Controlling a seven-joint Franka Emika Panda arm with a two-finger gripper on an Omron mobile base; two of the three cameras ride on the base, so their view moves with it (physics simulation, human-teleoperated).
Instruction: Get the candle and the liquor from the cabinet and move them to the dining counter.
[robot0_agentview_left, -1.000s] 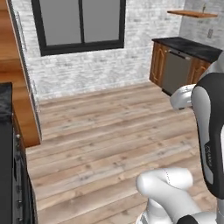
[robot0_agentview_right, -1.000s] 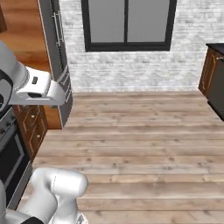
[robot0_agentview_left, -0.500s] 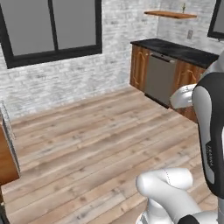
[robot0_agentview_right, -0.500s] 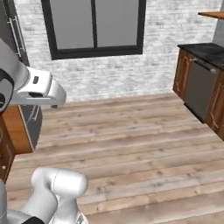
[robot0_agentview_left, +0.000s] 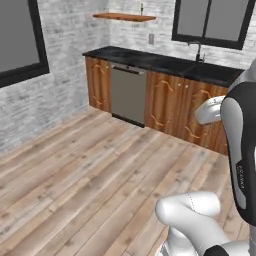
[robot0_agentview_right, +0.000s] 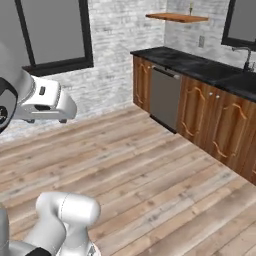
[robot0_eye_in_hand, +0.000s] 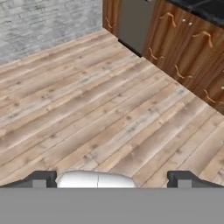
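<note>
The tool (robot0_eye_in_hand: 112, 177) hangs spread wide and empty, its two dark tips standing far apart at the bottom of the hand view, with only plank floor (robot0_eye_in_hand: 96, 109) under it; the shelf (robot0_agentview_left: 124, 17) is fixed high on the white brick wall, above the far end of the black-topped table (robot0_agentview_left: 165, 62) that runs along the wall over brown cupboards and a grey dishwasher (robot0_agentview_left: 128, 95); a small upright thing on that shelf, too small to name for sure, is probably decor; the candle and the bottle I cannot make out; so where the task's things lie from the tool I cannot tell, and the tool points down at the planks rather than up at the shelf; judged from this, nothing has been fetched yet, and the next move calls for turning the base further to the right, the arm held as it is.
</note>
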